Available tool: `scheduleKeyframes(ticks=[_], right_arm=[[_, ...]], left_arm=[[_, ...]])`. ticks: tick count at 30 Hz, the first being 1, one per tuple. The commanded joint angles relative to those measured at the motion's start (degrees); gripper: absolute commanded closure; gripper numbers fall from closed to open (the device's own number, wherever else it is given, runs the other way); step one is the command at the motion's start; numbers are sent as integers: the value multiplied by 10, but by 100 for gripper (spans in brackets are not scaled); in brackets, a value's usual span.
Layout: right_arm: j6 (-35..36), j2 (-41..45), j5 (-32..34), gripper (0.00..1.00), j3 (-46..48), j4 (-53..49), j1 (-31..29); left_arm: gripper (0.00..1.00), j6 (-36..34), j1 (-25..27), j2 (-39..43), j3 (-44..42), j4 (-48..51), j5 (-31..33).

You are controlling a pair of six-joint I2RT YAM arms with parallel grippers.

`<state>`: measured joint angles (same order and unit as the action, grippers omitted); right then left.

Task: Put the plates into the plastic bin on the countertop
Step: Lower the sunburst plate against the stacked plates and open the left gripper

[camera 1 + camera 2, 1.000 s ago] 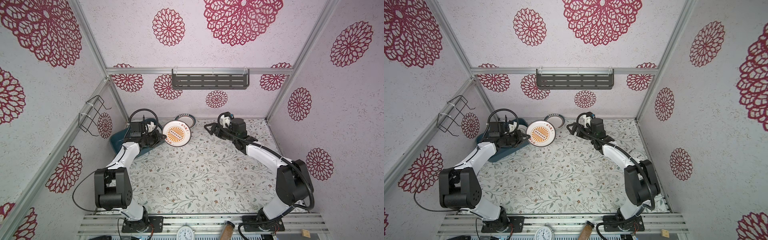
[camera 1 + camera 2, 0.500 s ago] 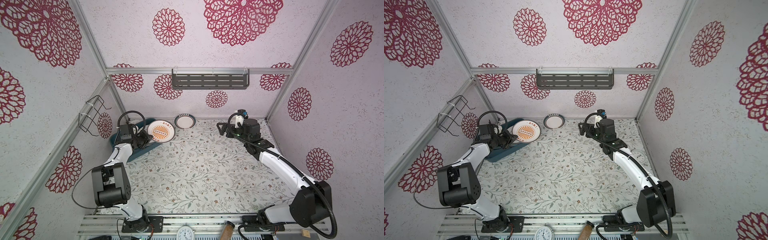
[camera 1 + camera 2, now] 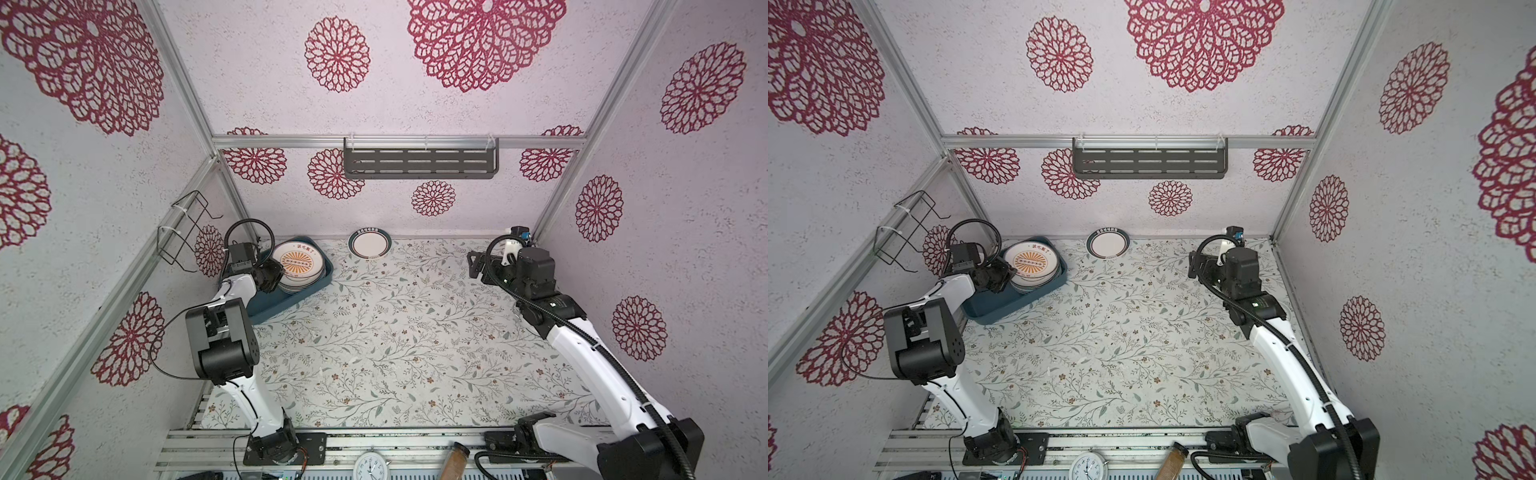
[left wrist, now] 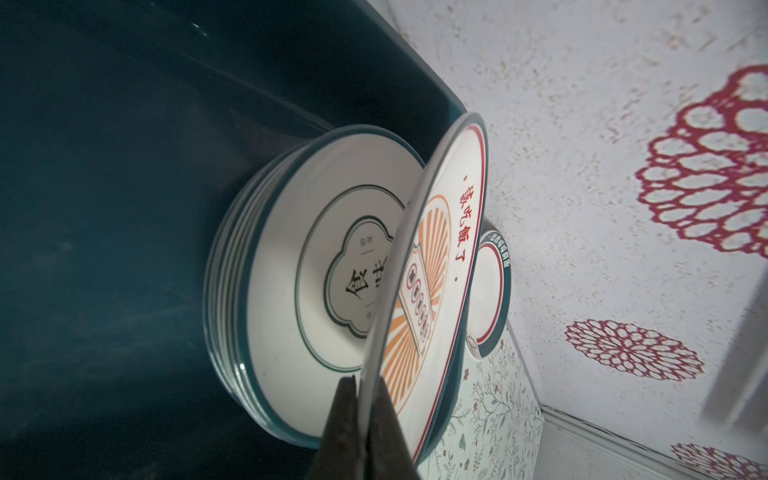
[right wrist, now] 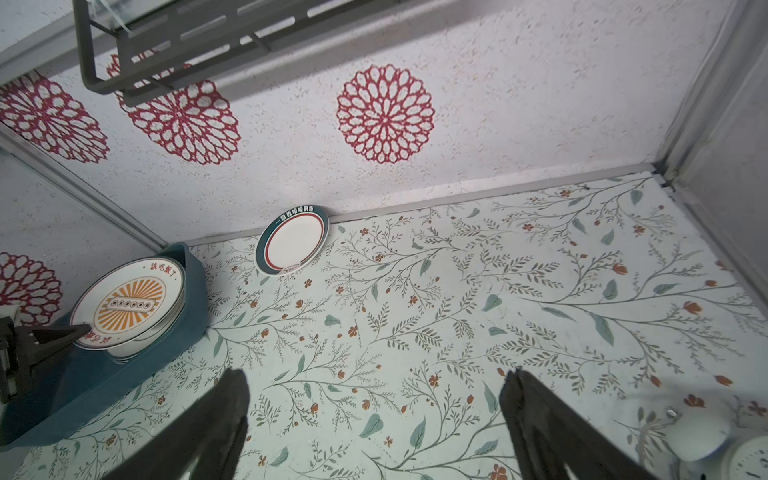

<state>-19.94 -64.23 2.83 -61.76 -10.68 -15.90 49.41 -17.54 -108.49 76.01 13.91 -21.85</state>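
The left gripper pinches the rim of the sunburst plate, which tilts over a stack of uncertain count inside the plastic bin. The right gripper gapes empty above the countertop. A teal-rimmed plate lies near the back wall.

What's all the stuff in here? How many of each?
counter: one, white, leafy vines
tub: one, dark teal, counter's back left corner
stacked plates: several, white, dark-rimmed, in the tub
sunburst plate: one, white and orange, tilted over the stacked plates
small plate: one, white, teal rim, on the counter by the back wall
shelf: one, grey, back wall
wire rack: one, black, left wall
clock: one, white, front edge
jar: one, brown, front edge
left gripper: shut on the sunburst plate's rim
right gripper: open, empty, right side
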Motion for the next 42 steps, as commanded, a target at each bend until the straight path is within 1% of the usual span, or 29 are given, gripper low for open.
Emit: scheduleKeyframes(ticks=[1, 4, 8, 11, 13, 15, 18, 22, 24, 27, 29, 33, 37, 40, 42], right_arm=[[16, 33, 48, 1, 9, -15, 6], [13, 38, 54, 1, 14, -15, 6], [1, 31, 36, 1, 16, -8, 7], [-8, 28, 33, 1, 20, -2, 7], [-13, 26, 32, 1, 22, 1, 8], [-16, 24, 31, 1, 23, 3, 7], [-27, 19, 25, 1, 28, 13, 7], [-45, 4, 4, 1, 40, 36, 7], [-57, -8, -6, 1, 43, 48, 7], [-79, -26, -12, 1, 45, 62, 7], [-97, -39, -28, 1, 53, 82, 7], [-121, -68, -61, 1, 62, 117, 7], [-133, -86, -80, 1, 57, 136, 7], [-139, -98, -98, 1, 53, 148, 7], [-144, -104, -106, 1, 55, 159, 7]], left_arm=[[100, -3, -2, -8, 8, -28, 3], [100, -3, -1, -24, 17, -34, -3], [100, -1, 0, -59, 37, -24, -13], [100, 7, 0, -66, 32, -27, -10], [90, 6, 1, -67, 31, -25, -13], [76, -3, 3, -64, 32, -14, -10], [68, -20, 7, -57, 37, 7, -8], [60, -39, 10, -47, 48, 42, 6], [48, -57, 13, -46, 59, 78, 33], [36, -82, 14, -14, 66, 114, 59], [31, -95, 15, 0, 67, 135, 78], [18, -110, 17, 43, 49, 145, 106], [12, -124, 30, 95, 30, 144, 133], [8, -138, 60, 142, 12, 117, 138], [5, -148, 95, 164, 9, 105, 150]])
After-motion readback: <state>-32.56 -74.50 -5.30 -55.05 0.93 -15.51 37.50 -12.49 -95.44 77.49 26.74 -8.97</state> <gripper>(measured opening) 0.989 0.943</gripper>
